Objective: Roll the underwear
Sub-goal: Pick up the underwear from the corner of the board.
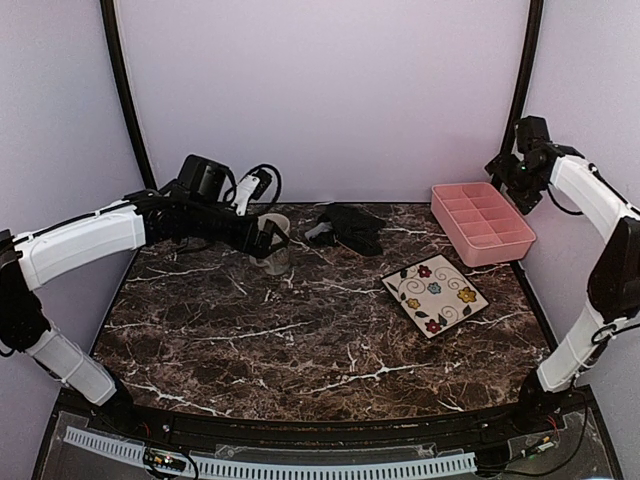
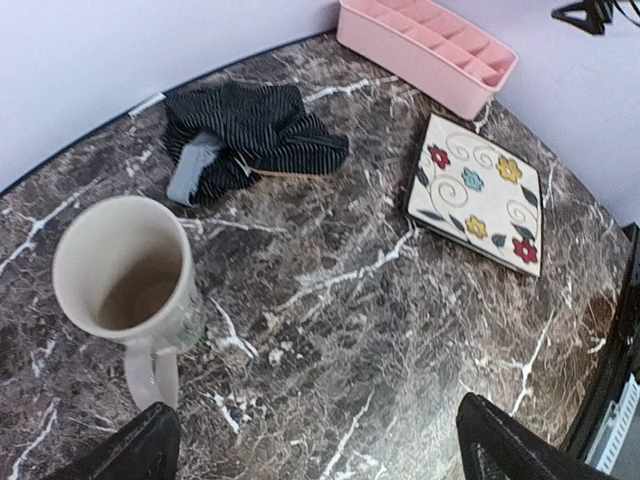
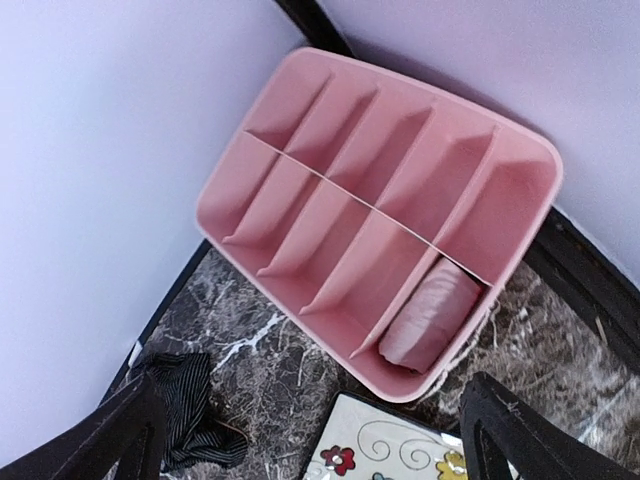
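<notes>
I note black underwear [image 2: 250, 135] crumpled at the back edge of the counter [image 2: 380, 330], open marble before it. Pink underwear [image 3: 432, 315] lies rolled in an end compartment of the organizer [image 3: 300, 200]. My left fingers [image 2: 140, 450] and right fingers [image 3: 520, 430]: spread wide, empty.

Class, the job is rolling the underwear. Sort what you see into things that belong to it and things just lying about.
Belongs to the job:
black underwear, crumpled
pink underwear, rolled, in a corner compartment of the organiser

Just lying about:
mug
plate
</notes>
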